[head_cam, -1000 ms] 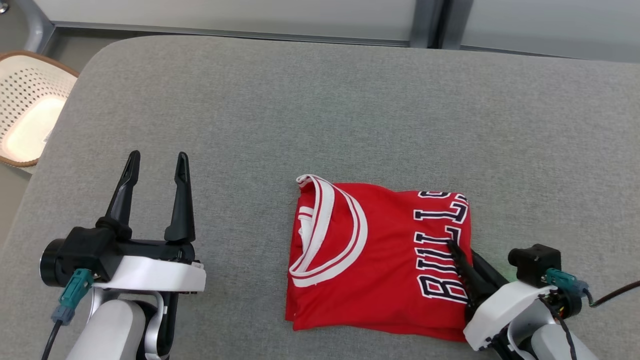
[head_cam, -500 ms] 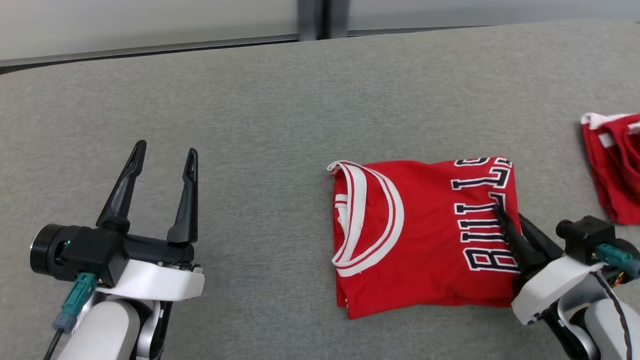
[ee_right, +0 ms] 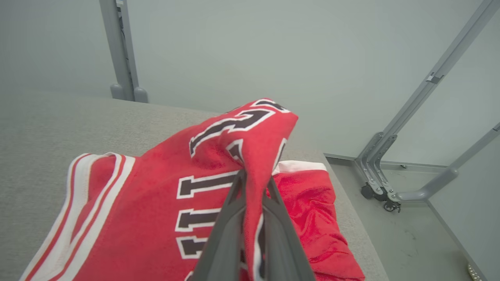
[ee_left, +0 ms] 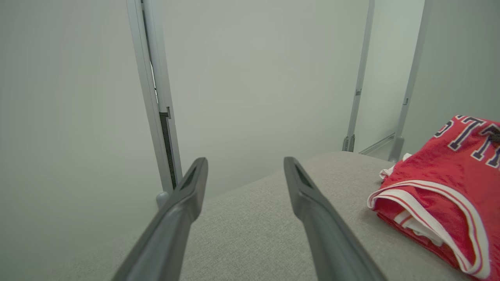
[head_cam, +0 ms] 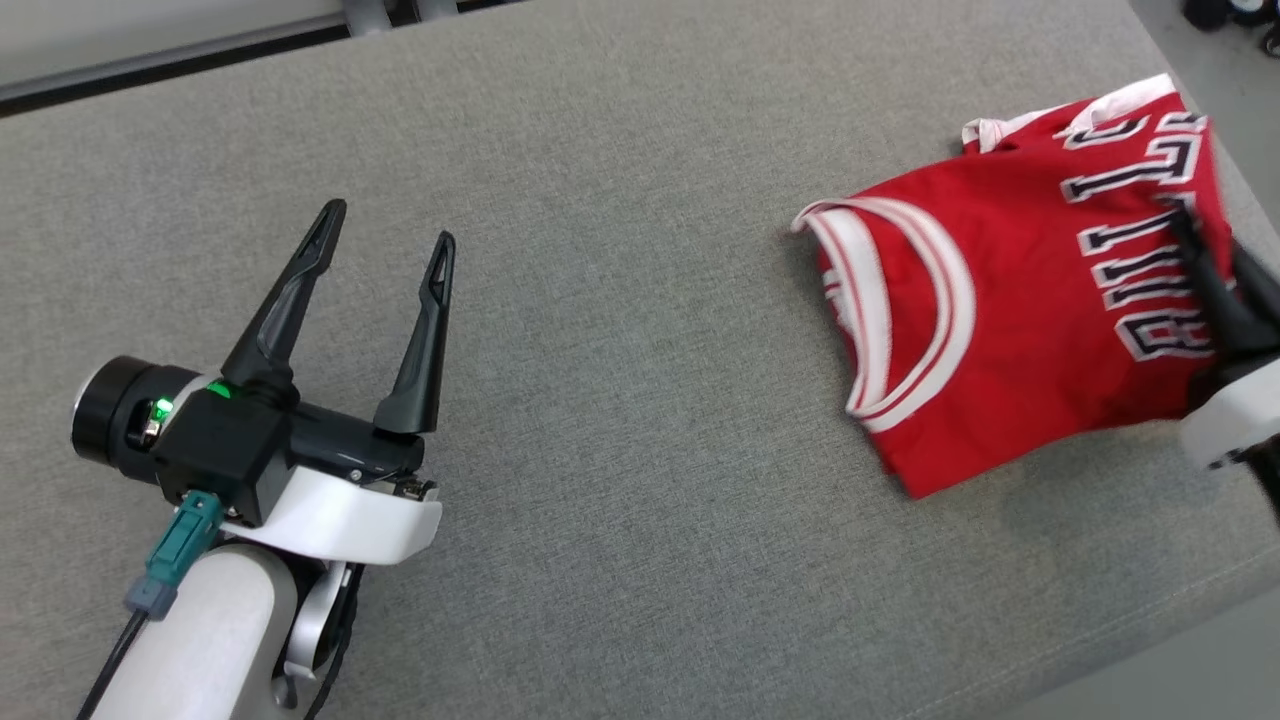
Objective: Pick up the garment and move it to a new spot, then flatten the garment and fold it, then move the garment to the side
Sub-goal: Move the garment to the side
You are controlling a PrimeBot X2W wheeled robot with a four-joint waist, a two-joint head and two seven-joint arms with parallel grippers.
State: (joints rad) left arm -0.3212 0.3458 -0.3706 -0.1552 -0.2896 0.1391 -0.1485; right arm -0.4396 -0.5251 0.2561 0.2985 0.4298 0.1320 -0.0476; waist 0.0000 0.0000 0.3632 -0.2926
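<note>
Our right tool (ee_right: 254, 179) pinches the folded red jersey (head_cam: 1000, 330) by one edge near the grey fabric worktop (head_cam: 600, 300) rim; folds may spill.

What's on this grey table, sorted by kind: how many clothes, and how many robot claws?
Red garments: 2 (the folded jersey and a second red garment partly hidden by it)
Grippers: 2 (left gripper open, right gripper shut on the folded jersey)
Total: 4

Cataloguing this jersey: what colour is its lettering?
The lettering is dark navy outlined in white, clearest in the right wrist view.
</note>
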